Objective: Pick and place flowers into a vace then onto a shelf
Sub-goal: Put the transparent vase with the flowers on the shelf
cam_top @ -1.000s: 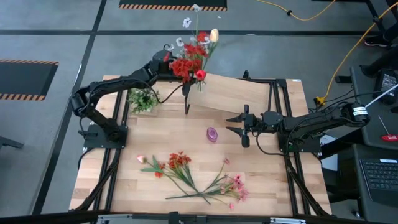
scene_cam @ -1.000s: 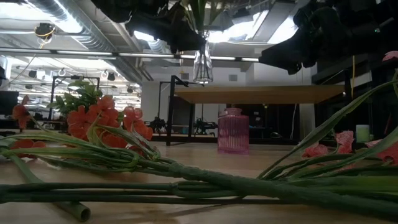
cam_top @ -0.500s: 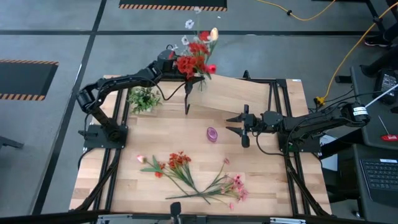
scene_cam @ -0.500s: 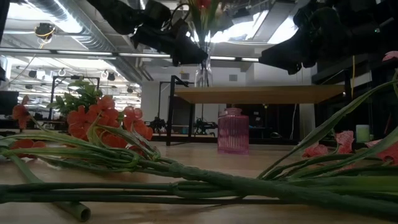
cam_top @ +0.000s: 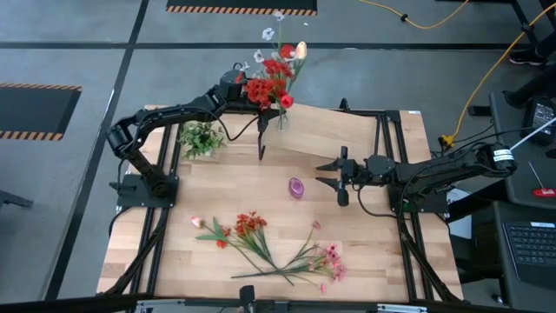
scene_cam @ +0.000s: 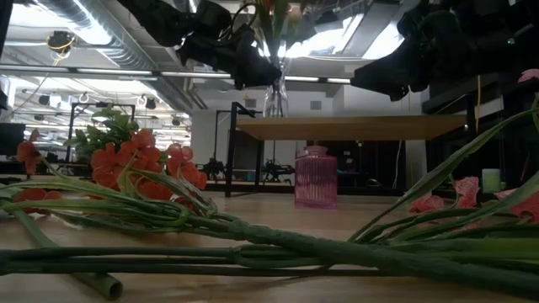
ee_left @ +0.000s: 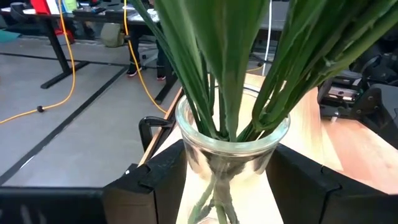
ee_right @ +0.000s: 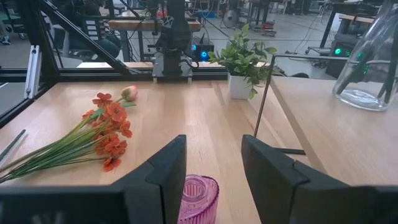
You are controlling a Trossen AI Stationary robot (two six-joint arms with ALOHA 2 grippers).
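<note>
I have the left tool (ee_left: 227, 186) loosely around the clear glass vase (ee_left: 231, 163), its dark fingers eased open on both sides. The vase, packed with the flowers (cam_top: 271, 80), looks to rest at the near-left corner of the shelf (cam_top: 334, 132); from the low view its base seems to touch the board, though I cannot be sure it is fully seated. The right tool (ee_right: 214, 171) hangs over the worktop (cam_top: 174, 252) with its fingers apart and nothing between them, just above the small pink ribbed jar (cam_top: 296, 187). Two more loose bunches, the orange stems (cam_top: 243, 228) and the pink stems (cam_top: 321, 259), lie on the worktop nearer the front.

My worry is the release. The vase sits close to the shelf's edge and the tall blooms make it top-heavy, so if I open further while it leans or overhangs, it could tip off. Dragging a finger against the glass as I pull back would do the same. The leafy green tuft (cam_top: 200, 137) stands just beside my arm's path too.
</note>
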